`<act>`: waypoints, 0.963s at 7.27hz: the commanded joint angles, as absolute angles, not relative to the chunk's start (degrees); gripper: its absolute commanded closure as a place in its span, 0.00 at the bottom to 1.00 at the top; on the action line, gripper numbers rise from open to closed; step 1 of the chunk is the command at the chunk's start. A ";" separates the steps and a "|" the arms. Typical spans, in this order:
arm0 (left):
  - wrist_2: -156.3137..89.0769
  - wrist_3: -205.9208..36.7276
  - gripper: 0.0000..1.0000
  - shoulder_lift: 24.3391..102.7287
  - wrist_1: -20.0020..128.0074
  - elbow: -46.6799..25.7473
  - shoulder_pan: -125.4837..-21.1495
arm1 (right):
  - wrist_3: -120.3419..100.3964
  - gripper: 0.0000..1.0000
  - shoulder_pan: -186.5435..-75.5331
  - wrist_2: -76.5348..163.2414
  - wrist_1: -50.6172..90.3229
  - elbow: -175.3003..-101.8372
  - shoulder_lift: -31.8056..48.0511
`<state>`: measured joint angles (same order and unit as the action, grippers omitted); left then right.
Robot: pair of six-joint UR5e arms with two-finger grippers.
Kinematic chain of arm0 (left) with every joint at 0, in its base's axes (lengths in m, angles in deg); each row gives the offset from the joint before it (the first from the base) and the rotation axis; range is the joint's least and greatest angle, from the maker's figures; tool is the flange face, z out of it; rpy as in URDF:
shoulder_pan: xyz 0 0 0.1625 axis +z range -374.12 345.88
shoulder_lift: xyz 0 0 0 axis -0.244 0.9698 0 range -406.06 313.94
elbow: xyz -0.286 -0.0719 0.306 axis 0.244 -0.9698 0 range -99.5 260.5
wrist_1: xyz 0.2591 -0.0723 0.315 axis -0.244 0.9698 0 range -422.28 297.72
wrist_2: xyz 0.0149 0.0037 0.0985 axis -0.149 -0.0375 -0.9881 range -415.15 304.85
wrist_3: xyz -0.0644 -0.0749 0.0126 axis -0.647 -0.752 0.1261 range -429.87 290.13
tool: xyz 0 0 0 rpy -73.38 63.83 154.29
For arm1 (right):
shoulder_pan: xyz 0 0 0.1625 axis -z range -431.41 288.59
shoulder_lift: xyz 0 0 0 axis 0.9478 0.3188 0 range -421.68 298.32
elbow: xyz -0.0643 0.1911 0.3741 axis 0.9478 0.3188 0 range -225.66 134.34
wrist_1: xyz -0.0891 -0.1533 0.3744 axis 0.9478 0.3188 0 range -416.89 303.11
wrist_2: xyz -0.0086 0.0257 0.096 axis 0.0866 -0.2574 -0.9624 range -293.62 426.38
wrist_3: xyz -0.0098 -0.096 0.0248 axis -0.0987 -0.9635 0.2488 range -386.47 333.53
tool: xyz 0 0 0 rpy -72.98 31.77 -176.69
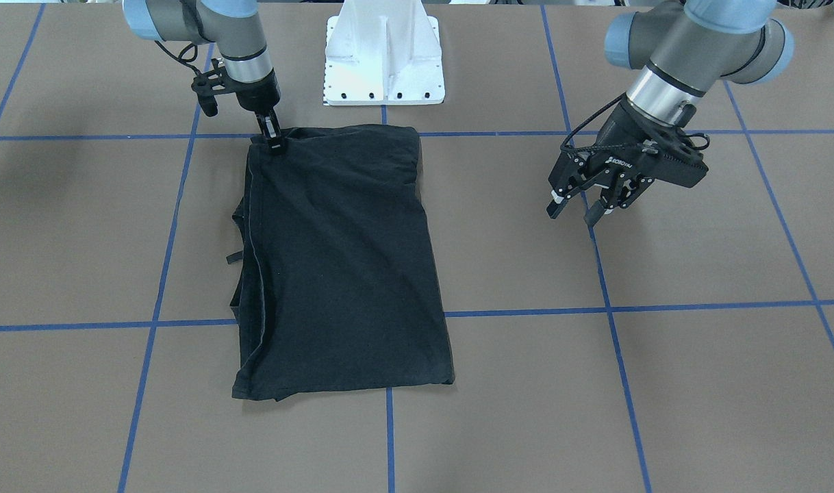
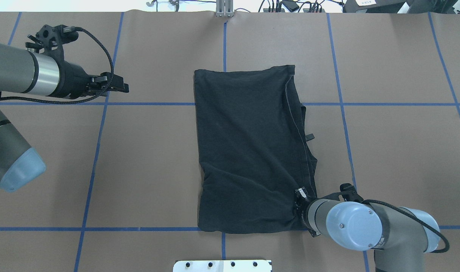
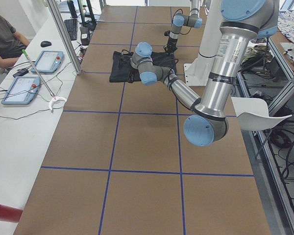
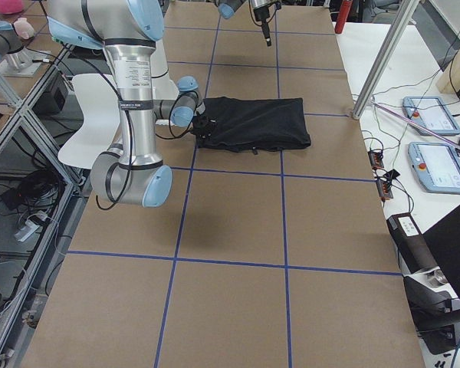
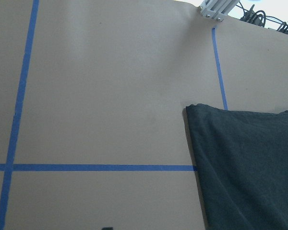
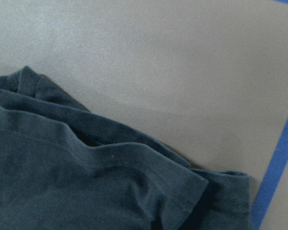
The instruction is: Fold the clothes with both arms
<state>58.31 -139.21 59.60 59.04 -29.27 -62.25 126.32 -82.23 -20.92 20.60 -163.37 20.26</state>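
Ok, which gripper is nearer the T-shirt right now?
Right. The right gripper is closed on the T-shirt corner at the robot's end; the left gripper hangs open over the table, well clear of the T-shirt's other side.

The folded black cotton T-shirt (image 1: 342,260) showed plain black all over. Under it, the brown paper-covered desk (image 1: 698,397) carried a grid of blue tape lines (image 1: 526,311). The grey tubular metal left arm (image 1: 691,41) and right arm (image 1: 218,20) had light blue joint caps, silver wrist bands and black cables. The left pincer (image 1: 572,216) and right pincer (image 1: 274,142) were black, the left with white bits just above its fingertips. Beside the T-shirt, the base stand (image 1: 383,61) was white.
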 commanded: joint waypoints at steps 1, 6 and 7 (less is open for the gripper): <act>58.40 -143.66 0.28 60.19 59.10 -29.10 -61.94 | 125.75 1.00 -83.97 -23.36 20.63 -165.28 20.67; 38.33 -175.71 0.26 61.87 62.27 -31.99 -42.22 | 125.75 1.00 -83.89 -23.36 20.80 -165.46 20.58; 34.97 -180.47 0.26 61.35 62.18 -31.39 -35.63 | 125.75 1.00 -83.89 -23.45 20.80 -165.63 20.58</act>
<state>39.75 -173.95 61.75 62.14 -31.39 -43.05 125.78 -83.86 -23.37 20.79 -165.48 20.54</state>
